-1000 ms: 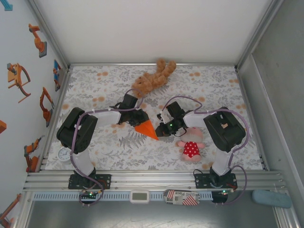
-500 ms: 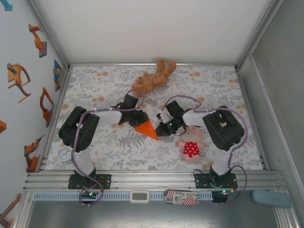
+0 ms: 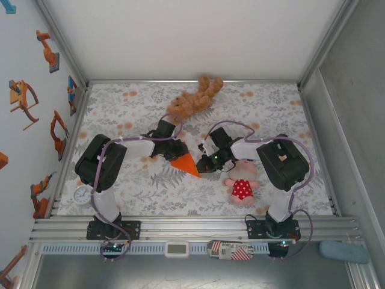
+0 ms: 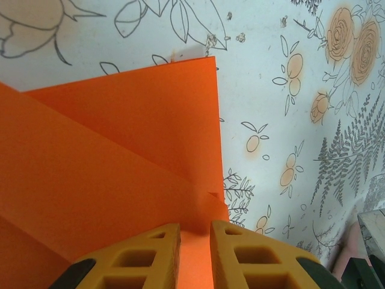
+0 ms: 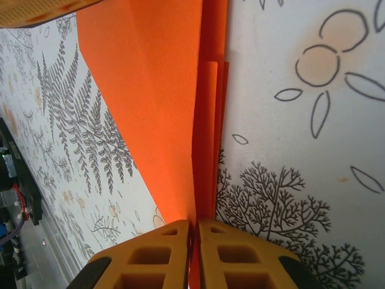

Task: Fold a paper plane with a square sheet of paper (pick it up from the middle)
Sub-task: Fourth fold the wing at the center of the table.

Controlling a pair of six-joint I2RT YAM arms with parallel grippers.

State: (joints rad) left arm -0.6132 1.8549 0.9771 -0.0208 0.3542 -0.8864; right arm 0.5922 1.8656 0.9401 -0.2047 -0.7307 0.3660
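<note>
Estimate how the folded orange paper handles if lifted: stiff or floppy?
Probably light: the folded orange paper looks sheet-thin. Likely stiffer along its creases and floppy at the loose flaps. Pinched at its narrow end by the right end effector, it may sag or slip.

The left pincer (image 3: 174, 154) covers the wide end of the paper plane (image 3: 187, 164) (top view), hiding its folds.

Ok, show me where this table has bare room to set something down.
Free on the table: the far-right corner beyond the right arm, the far-left stretch beside the plush bear, the near strip left of the pink doll. Crowded: the middle, around the folded orange paper.
</note>
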